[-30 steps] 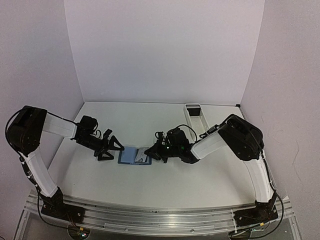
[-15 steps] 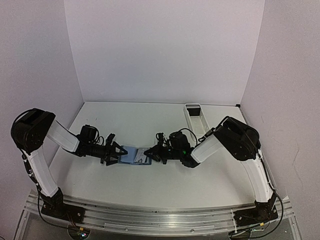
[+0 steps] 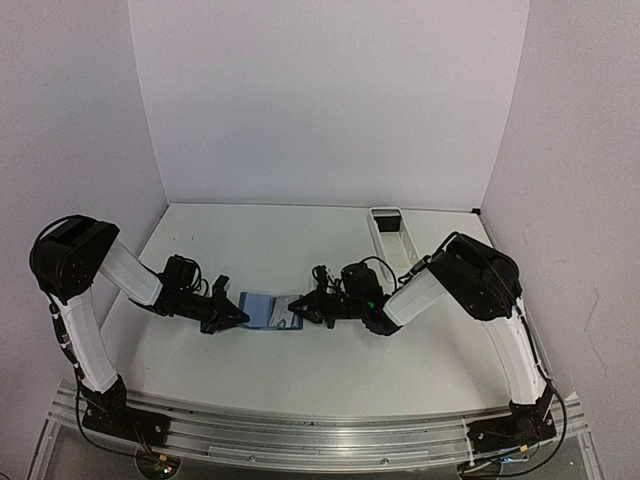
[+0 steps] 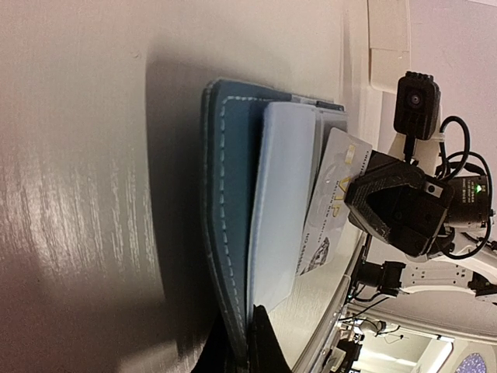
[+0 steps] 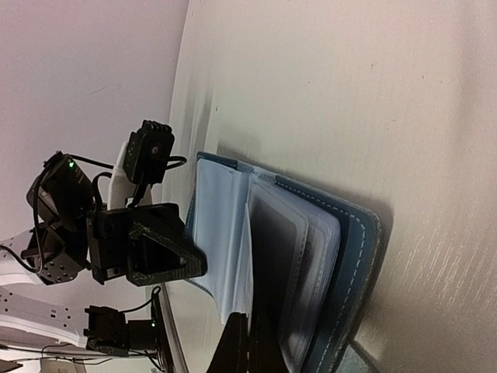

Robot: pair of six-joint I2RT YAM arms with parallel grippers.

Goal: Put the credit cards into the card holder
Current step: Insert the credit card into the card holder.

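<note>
The blue card holder [image 3: 262, 308] lies open on the table between both arms. My left gripper [image 3: 236, 318] is shut on its left edge; in the left wrist view the fingertips [image 4: 247, 346] pinch the stitched blue cover [image 4: 233, 194] and a pale inner sleeve. My right gripper [image 3: 300, 311] is shut on a credit card [image 4: 330, 202] with a pale printed face, whose far edge lies against the holder's sleeves. In the right wrist view the shut gripper [image 5: 250, 342] sits at the holder's [image 5: 357, 256] open pages, where a dark card [image 5: 276, 249] shows inside a clear sleeve.
A long white tray [image 3: 392, 232] stands at the back right, beyond the right arm. White walls close the table at the back and both sides. The arm bases stand on a metal rail [image 3: 300, 425] along the near edge.
My left gripper has moved right to the card holder's left edge and gone from wide open to shut on it. The right gripper has stayed shut on the card, nearly still.
</note>
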